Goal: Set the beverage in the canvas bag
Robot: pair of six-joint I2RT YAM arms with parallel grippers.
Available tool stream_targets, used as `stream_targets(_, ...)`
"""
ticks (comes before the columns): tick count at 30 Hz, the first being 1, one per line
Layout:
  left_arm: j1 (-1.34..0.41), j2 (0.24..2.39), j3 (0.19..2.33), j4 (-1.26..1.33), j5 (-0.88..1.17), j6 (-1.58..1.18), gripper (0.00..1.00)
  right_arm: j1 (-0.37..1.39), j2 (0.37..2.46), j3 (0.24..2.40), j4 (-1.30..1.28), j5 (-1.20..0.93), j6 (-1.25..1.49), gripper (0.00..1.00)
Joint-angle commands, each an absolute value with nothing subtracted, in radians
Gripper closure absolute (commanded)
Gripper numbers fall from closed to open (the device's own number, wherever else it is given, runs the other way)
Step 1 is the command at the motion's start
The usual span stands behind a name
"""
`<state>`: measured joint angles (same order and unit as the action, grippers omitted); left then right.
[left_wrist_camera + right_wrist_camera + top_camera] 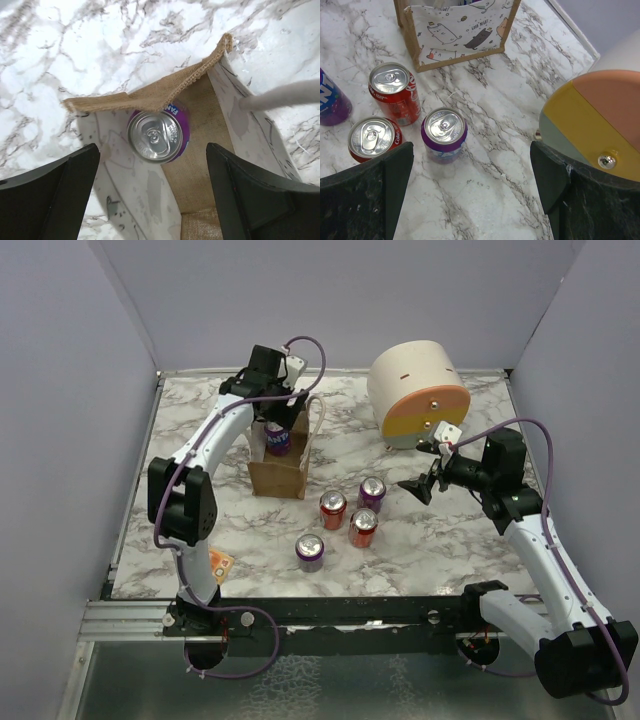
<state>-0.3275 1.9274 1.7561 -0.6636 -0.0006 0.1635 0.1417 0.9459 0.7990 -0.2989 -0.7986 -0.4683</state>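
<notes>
Beverage: a purple can [157, 136] stands upright inside the canvas bag [278, 472], its silver top facing up.
Bag: on the marble table [450, 530], left of the middle and nearer the far edge, mouth open.
In the way: the bag's brown rim [150, 95] sags across the mouth just beside the can. A cream handle [285, 95] crosses near my left gripper's right-hand finger.
Around: two red cans [332, 508] and two loose purple cans [372, 492] cluster between the bag and the near edge. A cream cylinder [415, 390] with an orange-yellow face sits by the far right corner. An orange card [220, 565] lies at the near left edge.
My left gripper [152, 155]: over the bag mouth, jaws well apart, holding nothing.
My right gripper [470, 150]: above the table's right side, between the loose cans and the cylinder, jaws wide apart and empty.
</notes>
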Motion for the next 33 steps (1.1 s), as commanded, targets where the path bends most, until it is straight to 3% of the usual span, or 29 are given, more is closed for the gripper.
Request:
stream_targets(1, -0.325, 1.816, 1.792, -0.652, 0.020, 0.145, 0.10, 0.137, 0.946, 0.789, -0.295, -0.787, -0.472, 0.00)
stream_targets(8, -0.325, 1.658, 1.737, -0.611, 0.118, 0.155, 0.11, 0.136, 0.944, 0.789, -0.296, -0.786, -0.472, 0.00)
stream_targets(21, -0.478, 1.246, 1.368, -0.626, 0.495, 0.399, 0.12, 0.136, 0.941, 0.797, -0.293, -0.794, -0.453, 0.00)
stream_targets(33, -0.623, 1.262, 1.244, -0.701, 0.539, 0.585, 0.12, 0.137, 0.945, 0.796, -0.291, -0.778, -0.452, 0.00)
